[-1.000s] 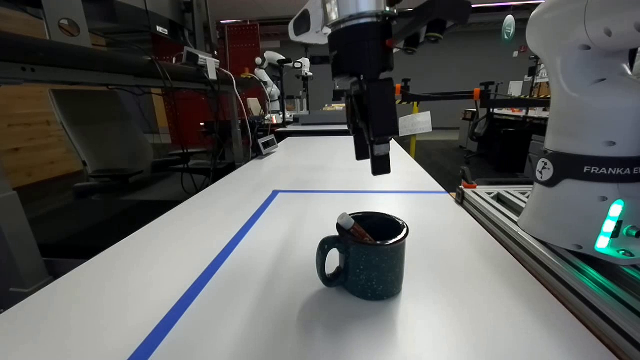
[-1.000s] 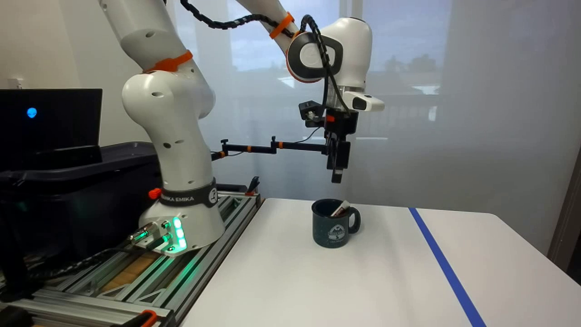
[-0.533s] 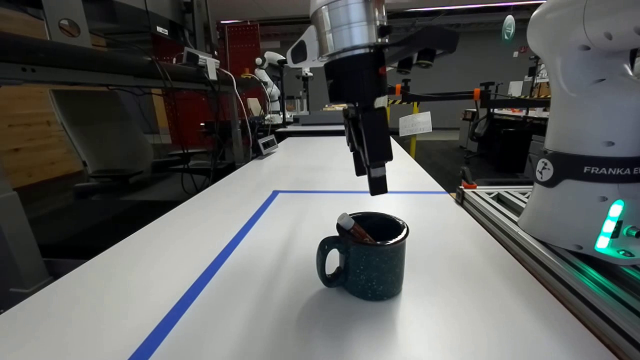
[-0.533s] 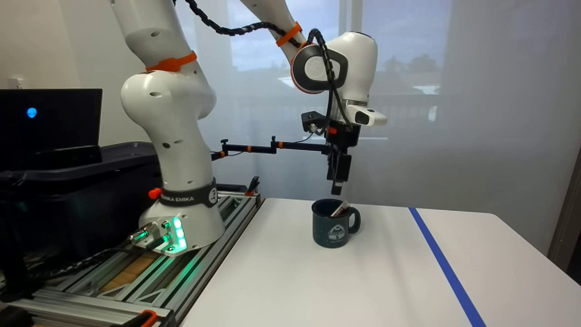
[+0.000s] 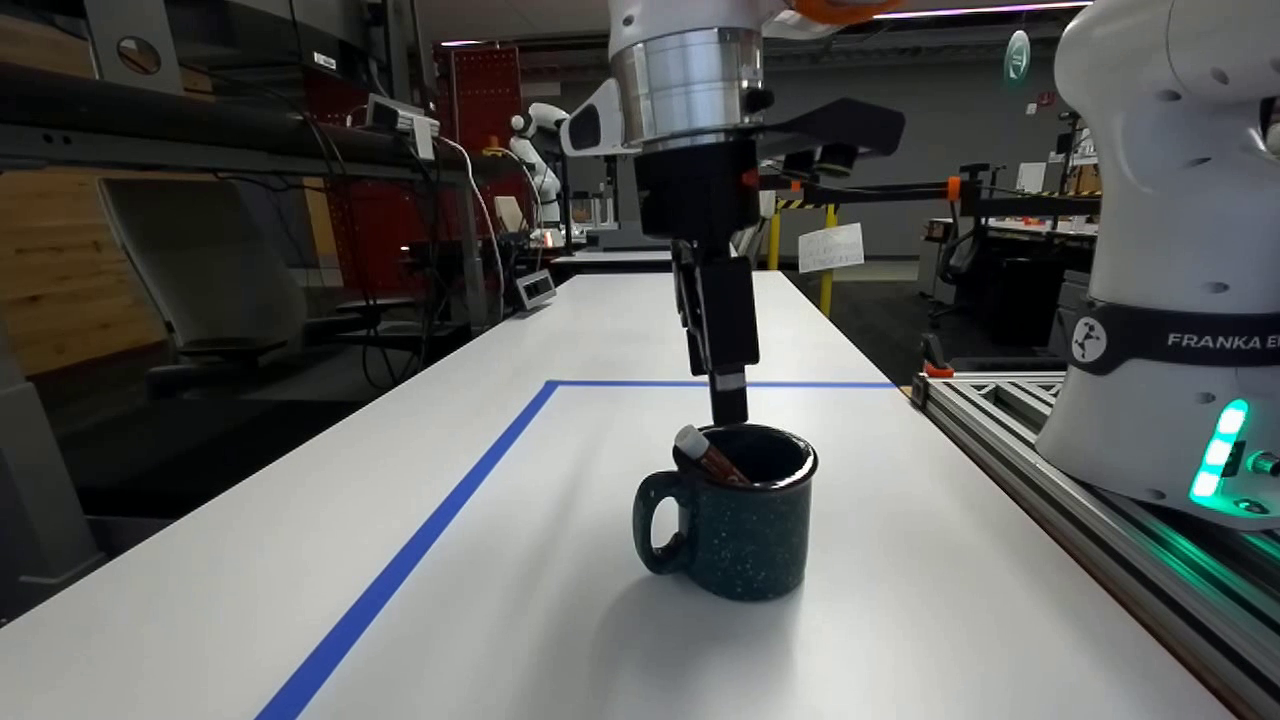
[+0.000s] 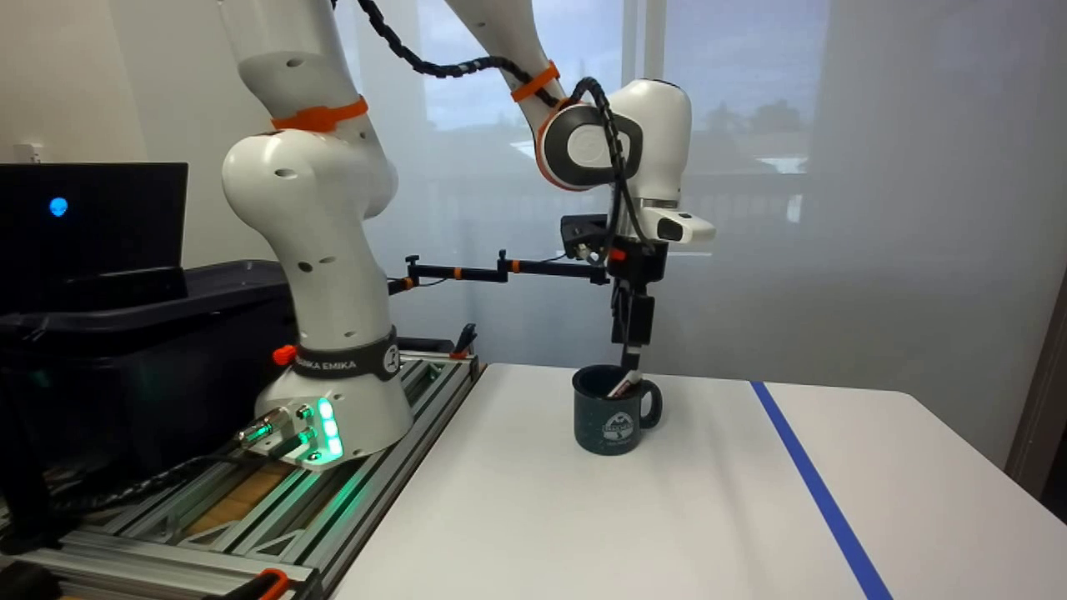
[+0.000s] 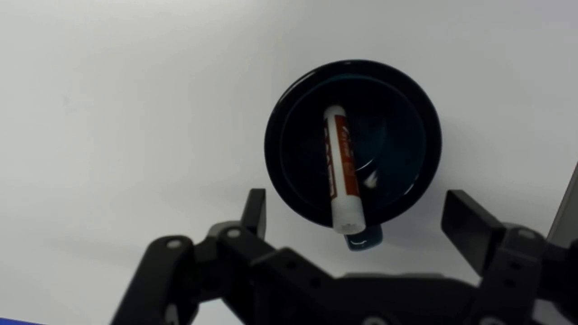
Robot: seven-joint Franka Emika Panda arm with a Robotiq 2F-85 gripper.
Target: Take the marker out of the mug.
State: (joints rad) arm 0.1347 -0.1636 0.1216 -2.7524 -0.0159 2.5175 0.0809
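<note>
In an exterior view the white table (image 6: 500,517) takes up the most room, showing its far edge and both far corners. The arm (image 6: 304,250) stands just outside the table's side edge and reaches in over the top. A strip of blue tape (image 6: 818,492) runs along the table, between that side edge and the opposite one.

The gripper (image 7: 359,212) hangs pointing down over the table, low, toward the far edge. In the wrist view it stands wide: its two fingers (image 7: 256,210) face each other well apart, with a broad gap between.

The mug (image 6: 600,429), dark blue-green, stands upright under the gripper, near the table's far edge and about midway between the blue tape and the side edge by the arm. Its handle (image 5: 645,520) faces the tape. The fingers are clear of it; in both exterior views their tips hang close over its rim, on the handle side.

The marker (image 7: 342,167), orange-red and white, lies slantwise in the mug, one end down inside, the white end (image 7: 348,216) rising past the rim above the handle. Seen from the wrist, its white end shows between the two fingertips, touching neither; the rest reaches away beyond them, toward the side edge by the arm.
</note>
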